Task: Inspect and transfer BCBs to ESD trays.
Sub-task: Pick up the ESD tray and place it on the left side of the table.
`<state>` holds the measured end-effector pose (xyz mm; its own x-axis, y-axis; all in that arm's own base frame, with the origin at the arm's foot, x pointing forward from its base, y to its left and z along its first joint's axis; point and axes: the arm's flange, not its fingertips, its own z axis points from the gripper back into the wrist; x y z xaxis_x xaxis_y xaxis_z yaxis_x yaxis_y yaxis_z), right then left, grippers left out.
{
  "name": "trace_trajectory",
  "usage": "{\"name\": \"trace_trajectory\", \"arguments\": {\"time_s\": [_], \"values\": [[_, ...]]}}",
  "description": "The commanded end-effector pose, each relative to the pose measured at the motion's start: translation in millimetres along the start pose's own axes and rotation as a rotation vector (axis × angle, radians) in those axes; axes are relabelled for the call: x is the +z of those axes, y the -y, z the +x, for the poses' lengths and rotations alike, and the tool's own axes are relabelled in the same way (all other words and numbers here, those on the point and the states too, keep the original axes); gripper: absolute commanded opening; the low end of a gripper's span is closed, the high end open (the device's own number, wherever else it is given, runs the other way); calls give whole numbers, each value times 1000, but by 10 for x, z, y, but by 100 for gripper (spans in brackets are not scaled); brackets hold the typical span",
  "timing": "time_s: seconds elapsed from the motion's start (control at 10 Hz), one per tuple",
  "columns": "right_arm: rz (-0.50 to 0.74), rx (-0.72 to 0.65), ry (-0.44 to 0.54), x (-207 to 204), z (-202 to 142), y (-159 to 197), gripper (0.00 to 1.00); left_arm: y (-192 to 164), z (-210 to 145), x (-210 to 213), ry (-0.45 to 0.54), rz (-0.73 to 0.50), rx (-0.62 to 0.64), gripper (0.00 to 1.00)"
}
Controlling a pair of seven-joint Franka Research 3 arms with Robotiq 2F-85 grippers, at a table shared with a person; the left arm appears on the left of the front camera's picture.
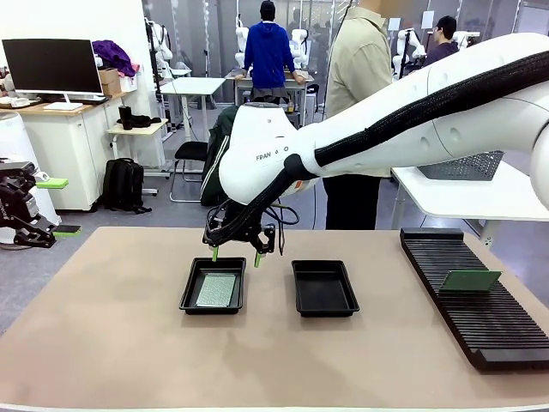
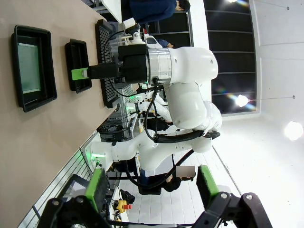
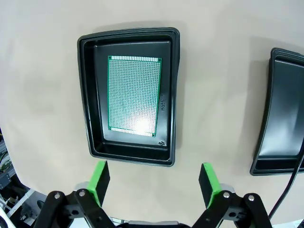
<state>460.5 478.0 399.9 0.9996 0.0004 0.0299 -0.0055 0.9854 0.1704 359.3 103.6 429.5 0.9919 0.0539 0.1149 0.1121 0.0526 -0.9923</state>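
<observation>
**Reference landmark:** the first ESD tray (image 1: pixel 185 300), lying flat on the worktop (image 1: pixel 103 343).

**Task item.** One BCB (image 1: pixel 216 289) lies flat on the floor of the first ESD tray. Its pale perforated face is up and it sits inside the rim on every side.

**Right gripper** (image 1: pixel 236 255). It hangs over the near edge of the first ESD tray with its fingers pointing down, above the board and not touching it. The jaws stand wide apart and hold nothing.

**Left gripper** (image 1: pixel 58 206). It is well to the left of the first ESD tray. The jaws stand wide apart and hold nothing.

**Other items.**
- The second ESD tray (image 1: pixel 326 312) lies just beside the first ESD tray on the robot's right. A strip of bare worktop separates the two.
- The slotted rack (image 1: pixel 480 326) lies farther to the right of the first ESD tray, well apart from it.
- A second BCB (image 1: pixel 469 280) stands tilted in the rack's slots.
</observation>
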Motion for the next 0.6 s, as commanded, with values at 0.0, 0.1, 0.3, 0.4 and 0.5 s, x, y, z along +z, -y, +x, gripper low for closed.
{"name": "trace_trajectory", "arguments": {"time_s": [0.0, 0.1, 0.3, 0.4, 0.5], "values": [[-1, -1, 4, -2, -9, 6, 100, 0, 0, 0, 0, 0, 0, 100], [0, 0, 0, 0, 0, 0, 100, 46, 139, -64, 28, 67, 18, 100], [98, -36, 45, 257, -160, 203, 100, 194, 265, -226, 53, 221, 6, 100], [153, -31, 54, 354, -232, 319, 100, 247, 301, -297, 53, 271, -5, 100], [176, -40, 66, 405, -269, 395, 100, 298, 332, -381, 49, 338, -15, 100]]}}
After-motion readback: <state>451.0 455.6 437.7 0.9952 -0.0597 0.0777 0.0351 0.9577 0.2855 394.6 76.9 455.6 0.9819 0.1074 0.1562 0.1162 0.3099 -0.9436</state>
